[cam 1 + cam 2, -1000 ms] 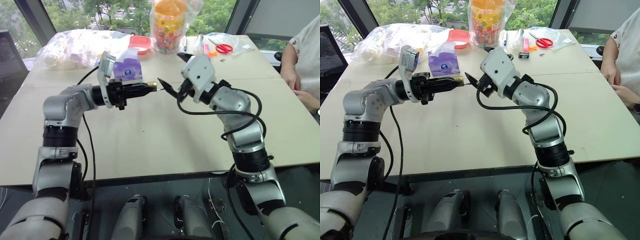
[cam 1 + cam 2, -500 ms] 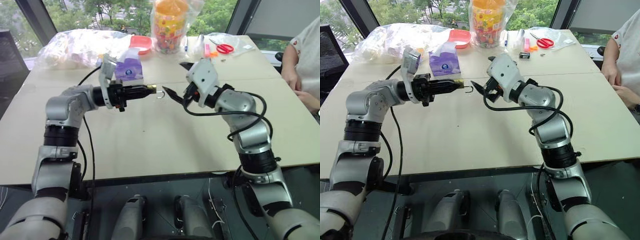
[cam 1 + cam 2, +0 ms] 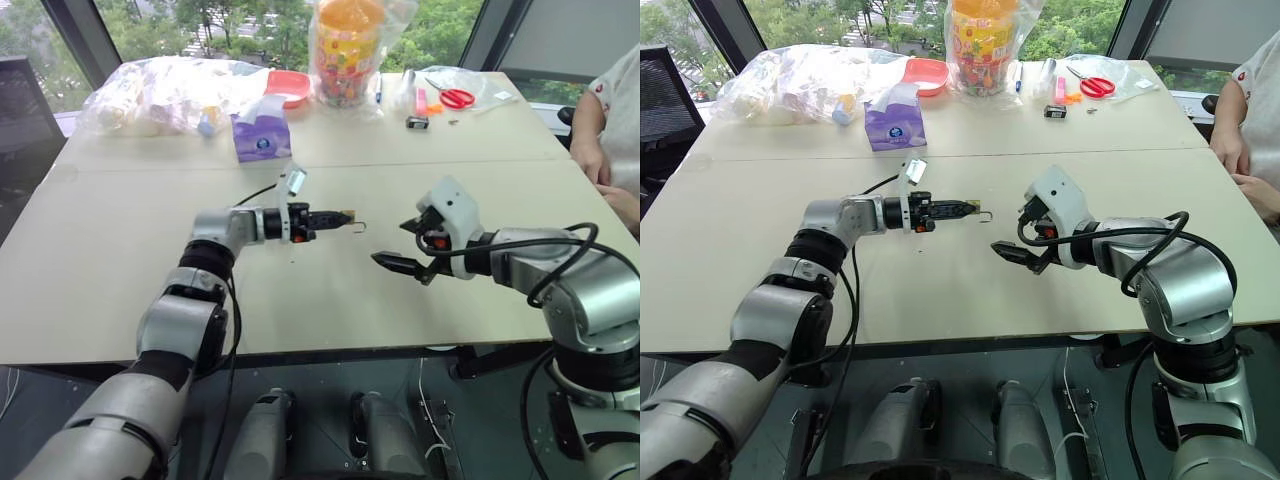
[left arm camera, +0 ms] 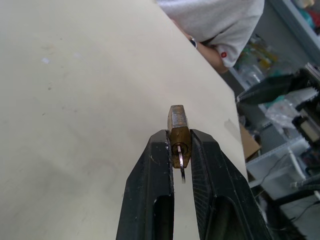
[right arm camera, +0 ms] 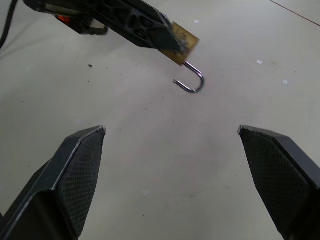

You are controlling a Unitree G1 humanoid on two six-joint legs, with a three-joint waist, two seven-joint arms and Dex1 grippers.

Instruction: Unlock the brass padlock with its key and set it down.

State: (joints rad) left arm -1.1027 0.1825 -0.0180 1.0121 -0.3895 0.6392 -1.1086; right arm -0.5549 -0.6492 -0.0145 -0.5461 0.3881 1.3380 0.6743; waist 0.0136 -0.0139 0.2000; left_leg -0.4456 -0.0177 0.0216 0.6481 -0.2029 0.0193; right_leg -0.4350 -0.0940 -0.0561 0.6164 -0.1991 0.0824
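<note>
The brass padlock (image 4: 178, 117) is pinched between the black fingers of my left gripper (image 4: 179, 136), a little above the beige table (image 3: 300, 300). Its silver shackle (image 5: 192, 83) hangs swung open like a hook, pointing towards my right gripper. No key shows between the left fingers. In the eye views the padlock (image 3: 347, 215) sits mid-table. My right gripper (image 3: 391, 243) hovers a short way to its right, low over the table. It is open wide, with nothing between its fingers (image 5: 75, 170).
At the table's far side lie a purple tissue pack (image 3: 262, 140), clear plastic bags (image 3: 160, 90), a red bowl (image 3: 285, 85), a bagged orange jar (image 3: 345, 45) and red scissors (image 3: 455, 97). A person (image 3: 615, 110) sits at the right edge.
Both arms have sunk towards the table. My left gripper carried the padlock down and right, and the right gripper drew back from it to the right. The shackle now hangs open.
</note>
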